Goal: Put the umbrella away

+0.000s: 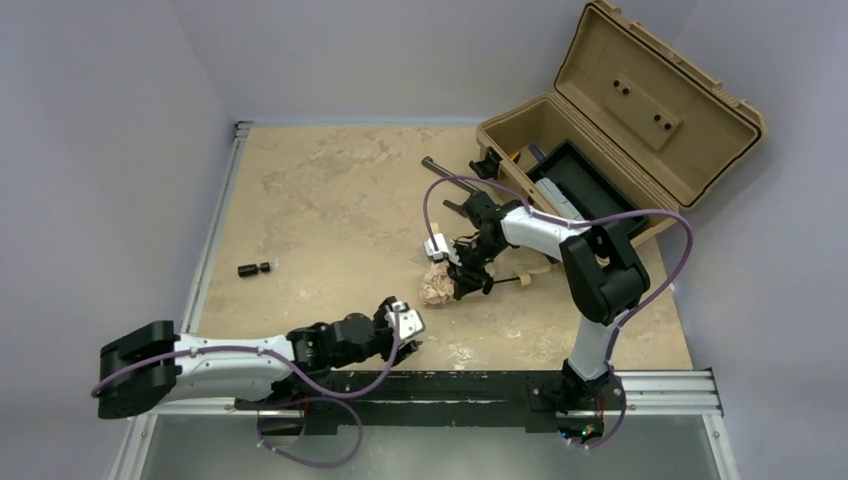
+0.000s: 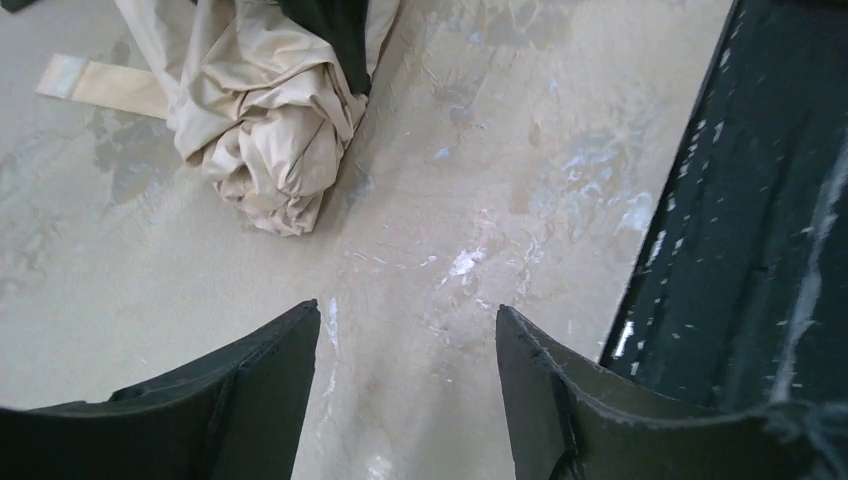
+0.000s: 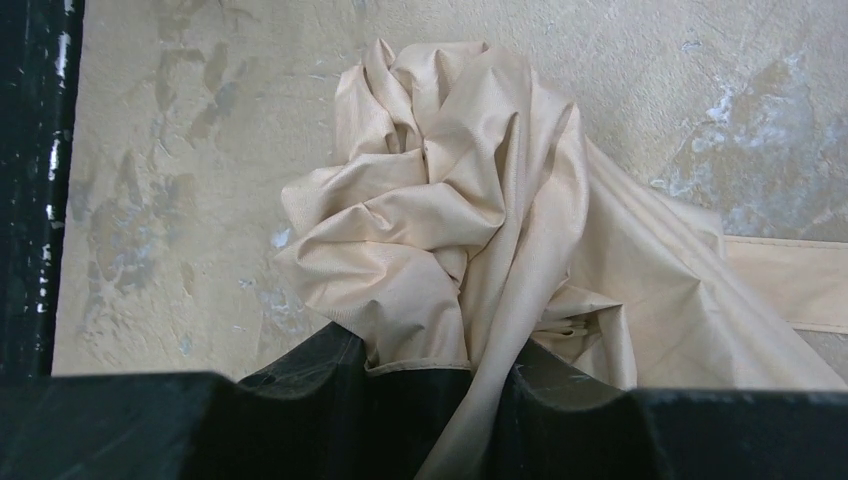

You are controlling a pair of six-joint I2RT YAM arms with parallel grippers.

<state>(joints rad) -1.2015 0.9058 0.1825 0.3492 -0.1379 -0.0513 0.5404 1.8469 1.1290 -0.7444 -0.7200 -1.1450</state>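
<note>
The right gripper (image 3: 435,362) is clenched on the umbrella (image 3: 450,190). A fold of the beige canopy passes between its two fingers, and the crumpled bundle of fabric swells out just ahead of the fingertips, resting on the tabletop (image 1: 330,200). I judge that it grips the cloth along with the shaft because the loose canopy must be gathered before the umbrella can go into the open tan case (image 1: 610,120). That case stands well behind this gripper's wrist, at the far right of the table. A flat beige band (image 3: 790,280) comes out of the fabric to the right of the jaws.

The left gripper (image 2: 408,318) is released: its fingers stand apart with only bare tabletop between them. The canopy bundle lies ahead of these jaws and to their left, near but not touching. This gripper hovers low over the table, perhaps to help with the fabric, perhaps to leave room; I cannot tell which.

In the top view the umbrella lies flat, with its long axis nearly across the table. The crumpled canopy end points toward the left gripper. The thin black shaft runs away from it, under the right gripper, to the pale knob handle (image 1: 522,278), which points to the right side. The umbrella is not yet folded tight and lies outside the case.
</note>
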